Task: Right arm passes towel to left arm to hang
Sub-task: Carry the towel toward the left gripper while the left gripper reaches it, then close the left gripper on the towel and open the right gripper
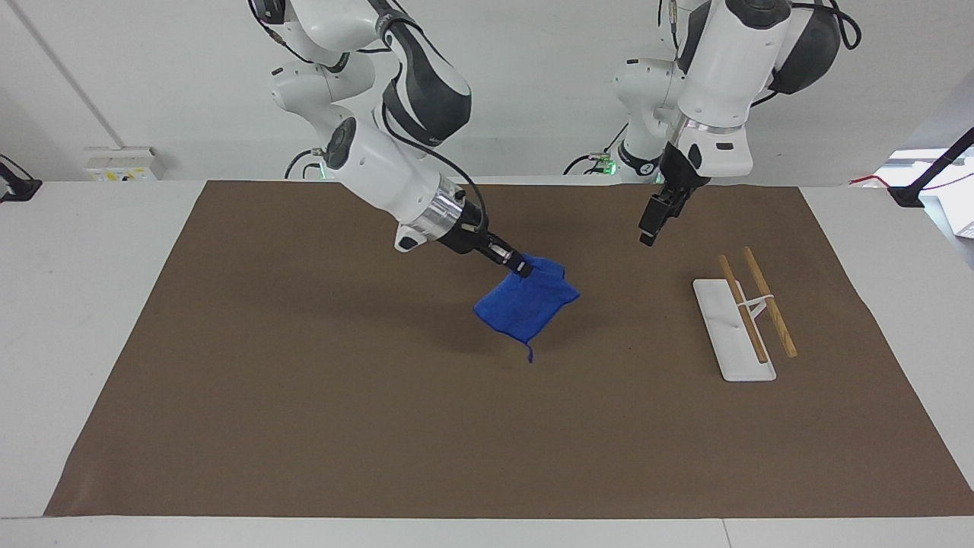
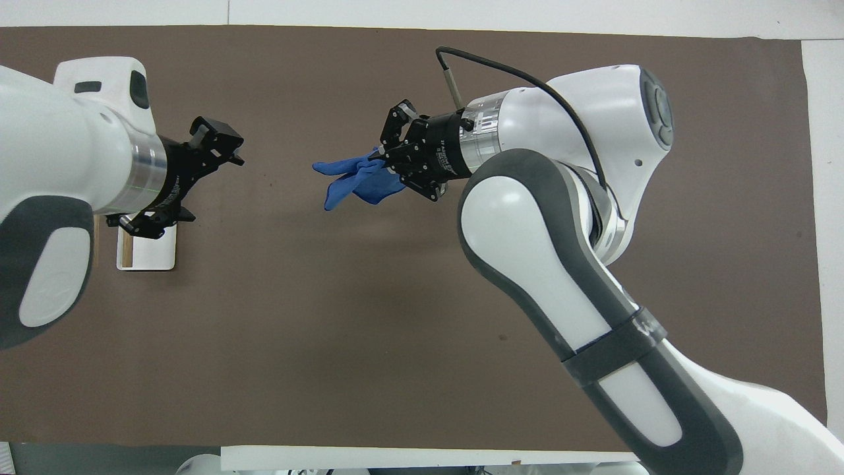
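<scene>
Facing view: one towel (image 1: 526,306) (airborne), two arms.

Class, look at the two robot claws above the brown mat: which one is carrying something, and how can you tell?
The right claw: it pinches a corner of the blue towel, which hangs clear of the mat. The left claw holds nothing and is apart from the towel.

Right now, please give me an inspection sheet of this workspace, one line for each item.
Surface: brown paper mat over white table.
Job's things: bright blue microfibre towel hangs in the air over the mat's middle; white-based rack with two wooden rods toward the left arm's end.
Clutter: nothing seen.
Grippers: right claw shut on towel; left claw raised between towel and rack.
Cables: black cable at right wrist.
Surroundings: white wall.
</scene>
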Motion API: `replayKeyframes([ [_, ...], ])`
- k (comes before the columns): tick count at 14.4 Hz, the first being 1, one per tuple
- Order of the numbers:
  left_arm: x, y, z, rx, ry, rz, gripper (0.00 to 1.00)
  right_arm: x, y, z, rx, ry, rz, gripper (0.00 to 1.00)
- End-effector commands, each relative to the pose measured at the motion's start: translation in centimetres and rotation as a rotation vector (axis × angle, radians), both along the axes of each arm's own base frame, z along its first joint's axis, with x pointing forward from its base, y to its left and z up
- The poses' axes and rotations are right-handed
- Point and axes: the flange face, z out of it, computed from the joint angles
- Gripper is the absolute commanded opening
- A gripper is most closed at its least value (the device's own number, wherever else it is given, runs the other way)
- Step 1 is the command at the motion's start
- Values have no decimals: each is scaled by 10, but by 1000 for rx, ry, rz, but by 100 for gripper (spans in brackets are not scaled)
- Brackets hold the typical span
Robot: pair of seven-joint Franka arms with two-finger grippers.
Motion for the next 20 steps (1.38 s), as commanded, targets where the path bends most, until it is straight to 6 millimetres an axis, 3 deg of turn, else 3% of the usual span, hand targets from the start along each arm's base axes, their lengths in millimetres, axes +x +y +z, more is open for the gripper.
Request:
replayKeyframes([
  [1,13,-14,-29,-44,7,24,100,-5,17,4,71,35,-76,0],
  [5,34,-33,-73,-73,19,142,100,-21,49,7,85,27,-126,0],
  [10,44,-39,-85,-86,0,140,96,-23,53,6,85,27,-127,0],
  [11,44,-39,-85,-86,-1,140,86,-23,53,6,85,27,-127,0],
  [12,44,-39,-85,-86,-1,139,66,-23,53,6,85,26,-126,0],
  [14,42,-40,-86,-79,6,130,8,-22,52,6,85,26,-127,0],
  [15,41,-40,-86,-77,10,129,0,-23,53,6,85,26,-126,0],
  [17,39,-43,-86,-74,14,122,0,-23,53,6,85,24,-125,0],
  [20,46,-32,-81,-66,8,109,0,-22,52,6,85,23,-126,0],
])
